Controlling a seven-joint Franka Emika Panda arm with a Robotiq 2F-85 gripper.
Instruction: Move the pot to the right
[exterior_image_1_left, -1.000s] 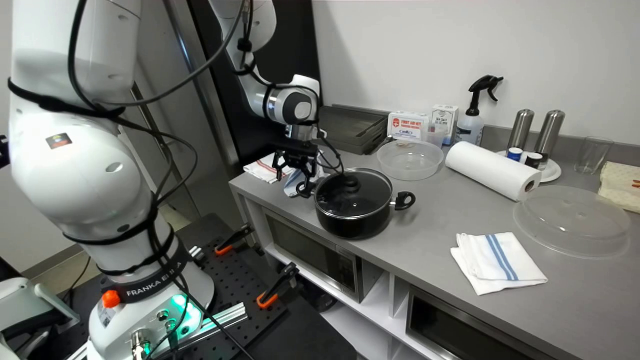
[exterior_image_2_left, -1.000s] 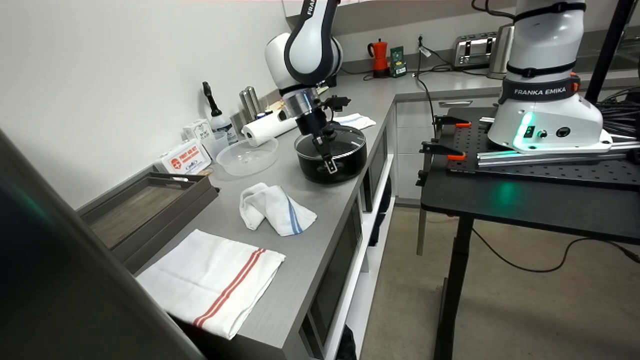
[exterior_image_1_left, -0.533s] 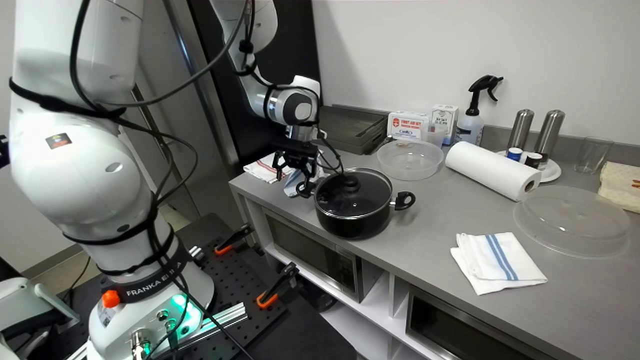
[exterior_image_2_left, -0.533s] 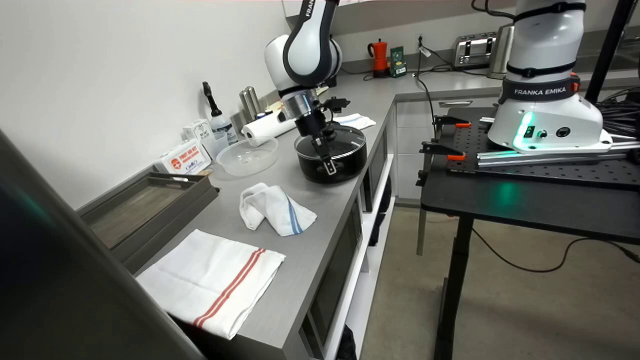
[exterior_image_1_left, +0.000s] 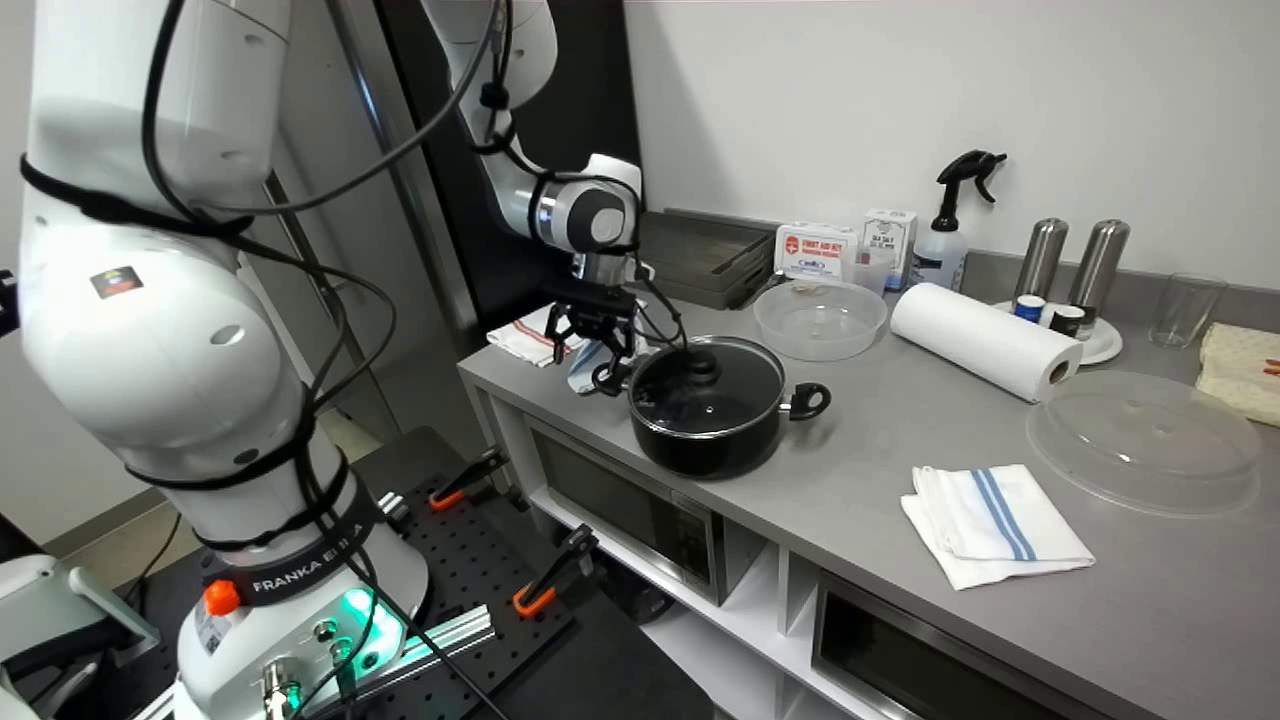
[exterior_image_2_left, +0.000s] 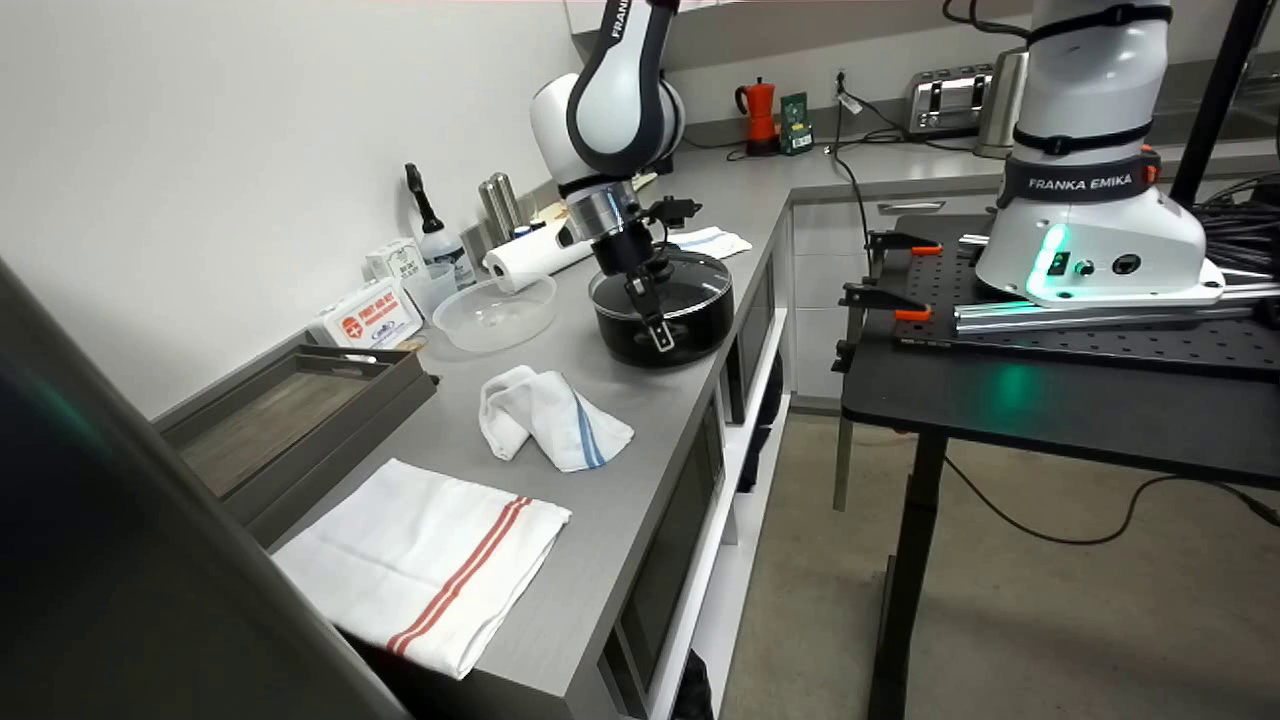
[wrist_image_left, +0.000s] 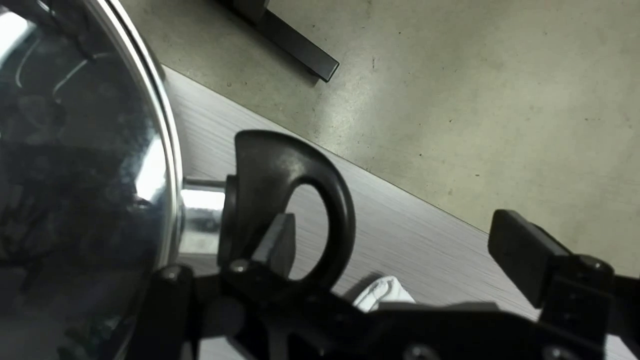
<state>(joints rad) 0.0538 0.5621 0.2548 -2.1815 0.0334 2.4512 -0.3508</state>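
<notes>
1. The grey bench (exterior_image_1_left: 850, 460) runs from the middle to the lower right of an exterior view.
2. The Franka Panda arm (exterior_image_2_left: 620, 110), the only one, hangs down from the top edge in both exterior views.
3. A grey wooden tray (exterior_image_2_left: 345, 440) lies at the left of an exterior view, its plank floor showing.
4. The black two-handled pot (exterior_image_1_left: 705, 455) stands upright on the bench at the middle of an exterior view, its handle-to-handle axis running roughly left to right. The glass lid (exterior_image_1_left: 740, 395) is on; dark glass and glare hide what is inside.
5. The clear plastic round container (exterior_image_1_left: 820, 345) stands near the pot but apart, toward the upper right; its contents I cannot tell.
6. The jaws are spread wide, gripping nothing. In the wrist view the pot lies to their left.
7. The pot's near handle (wrist_image_left: 341, 220), mid-frame there, decides the coming move, I judge: its outer curve appears between the two fingers, ready to be pinched.
8. One finger (wrist_image_left: 282, 245) overlaps the handle's loop; whether it is down inside or above, I cannot tell. A shallow hold could slip.
</notes>
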